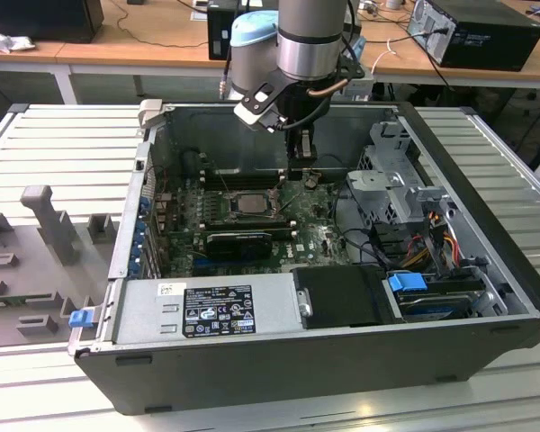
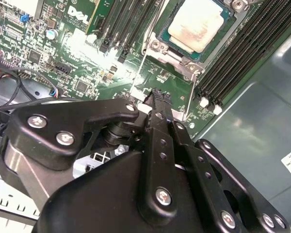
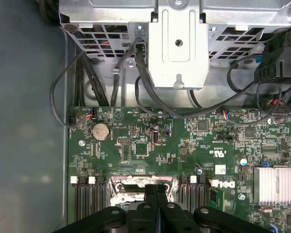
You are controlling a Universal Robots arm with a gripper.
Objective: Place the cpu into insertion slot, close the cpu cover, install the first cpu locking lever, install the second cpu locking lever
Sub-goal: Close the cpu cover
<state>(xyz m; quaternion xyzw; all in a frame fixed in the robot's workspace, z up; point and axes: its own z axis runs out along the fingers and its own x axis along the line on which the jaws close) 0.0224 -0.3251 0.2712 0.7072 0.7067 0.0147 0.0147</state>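
Note:
The cpu (image 2: 200,24), a pale silvery square chip, lies flat in the insertion slot (image 2: 170,44) on the green motherboard; in the exterior view the cpu (image 1: 250,203) sits mid-board. The cpu cover (image 2: 186,60) shows as a silver frame along the chip's edge. Two thin wire locking levers (image 2: 139,73) (image 2: 191,94) stick out from the socket toward my gripper. My gripper (image 2: 155,94) is shut with nothing in it, its tip just off the socket's corner between the two levers. In the first wrist view my gripper (image 3: 156,188) covers part of the socket.
Long black memory slots (image 2: 233,58) flank the socket. A black expansion card (image 1: 238,241) lies beside it. A metal drive cage (image 1: 391,180) with cables (image 3: 150,92) stands at the exterior view's right. The case walls (image 1: 144,180) enclose the board.

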